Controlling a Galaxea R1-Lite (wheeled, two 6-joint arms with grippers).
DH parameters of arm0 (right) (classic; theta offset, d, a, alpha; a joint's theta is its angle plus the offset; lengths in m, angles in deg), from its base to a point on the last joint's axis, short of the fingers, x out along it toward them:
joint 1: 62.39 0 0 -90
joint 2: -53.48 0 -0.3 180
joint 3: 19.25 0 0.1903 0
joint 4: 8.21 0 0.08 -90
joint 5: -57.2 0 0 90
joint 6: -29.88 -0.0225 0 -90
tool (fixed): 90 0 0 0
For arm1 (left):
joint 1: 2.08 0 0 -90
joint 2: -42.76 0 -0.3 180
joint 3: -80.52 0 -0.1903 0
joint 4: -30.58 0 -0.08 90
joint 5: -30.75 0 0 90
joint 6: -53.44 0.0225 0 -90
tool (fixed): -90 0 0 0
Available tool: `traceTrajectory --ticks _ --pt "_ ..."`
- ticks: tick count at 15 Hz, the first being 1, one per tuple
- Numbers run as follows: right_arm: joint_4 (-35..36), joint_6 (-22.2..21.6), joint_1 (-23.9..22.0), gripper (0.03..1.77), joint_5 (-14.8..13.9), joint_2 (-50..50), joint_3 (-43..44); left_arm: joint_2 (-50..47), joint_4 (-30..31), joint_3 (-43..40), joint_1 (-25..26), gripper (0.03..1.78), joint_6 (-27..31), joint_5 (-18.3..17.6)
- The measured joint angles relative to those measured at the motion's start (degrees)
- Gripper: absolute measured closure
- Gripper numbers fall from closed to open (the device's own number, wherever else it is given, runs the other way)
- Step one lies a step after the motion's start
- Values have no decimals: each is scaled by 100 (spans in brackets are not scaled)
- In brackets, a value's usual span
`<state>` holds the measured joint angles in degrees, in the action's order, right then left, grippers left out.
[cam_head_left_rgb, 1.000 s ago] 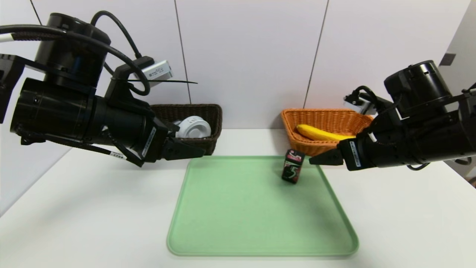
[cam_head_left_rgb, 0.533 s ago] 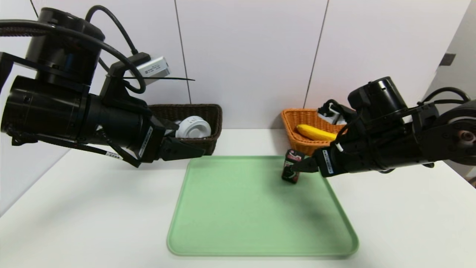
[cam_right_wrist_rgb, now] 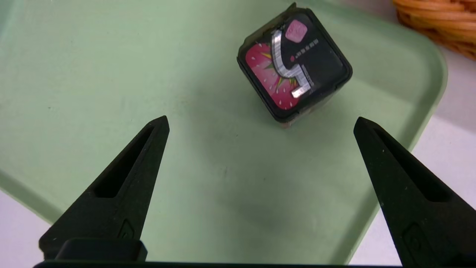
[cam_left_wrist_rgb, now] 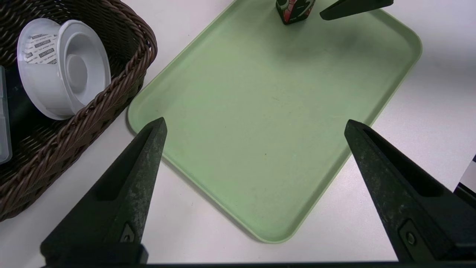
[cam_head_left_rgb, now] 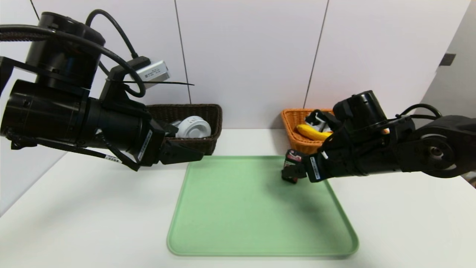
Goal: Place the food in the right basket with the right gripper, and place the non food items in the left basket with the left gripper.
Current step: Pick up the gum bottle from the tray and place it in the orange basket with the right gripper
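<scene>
1. Since the earlier frames the right claw (cam_head_left_rgb: pixel 293 172) has come down and across from beside the orange basket (cam_head_left_rgb: pixel 293 139) to the small box (cam_head_left_rgb: pixel 292 158) on the tray (cam_head_left_rgb: pixel 260 208); in the head view its fingers now overlap the lower part of the box.
2. From the right wrist view the right claw is released: its two pointed black fingers stand wide apart, with the box (cam_right_wrist_rgb: pixel 293 67) ahead of the tips and not between them, untouched.
3. The left claw (cam_head_left_rgb: pixel 186 153) has kept its place, hovering over the desk (cam_head_left_rgb: pixel 93 208) near the tray's far left corner, just in front of the brown basket (cam_head_left_rgb: pixel 212 123). Its fingers are spread wide with nothing between them.
4. The box is a small glossy black cube-like pack with rounded corners, printed with a red strawberry and a silver figure. It stands near the tray's far right corner.
5. The tray is a smooth matte pale-green rectangle with rounded corners and a low raised rim.
6. The brown basket is dark woven wicker with a twisted rim (cam_left_wrist_rgb: pixel 122 78); a white plastic ring-shaped item (cam_left_wrist_rgb: pixel 63 70) leans inside it.
7. The orange basket is finer, light wicker and holds a smooth yellow banana (cam_head_left_rgb: pixel 310 132), partly hidden by the right arm.
8. The desk is plain, smooth white.
</scene>
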<state>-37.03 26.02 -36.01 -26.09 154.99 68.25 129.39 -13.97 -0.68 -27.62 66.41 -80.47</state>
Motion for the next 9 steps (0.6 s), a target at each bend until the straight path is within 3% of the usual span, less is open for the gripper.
traceTrajectory --ticks 9 --pt "1625 1446 -119 9 30 245 -763 -2 -4 -11 -30 12 -13 1"
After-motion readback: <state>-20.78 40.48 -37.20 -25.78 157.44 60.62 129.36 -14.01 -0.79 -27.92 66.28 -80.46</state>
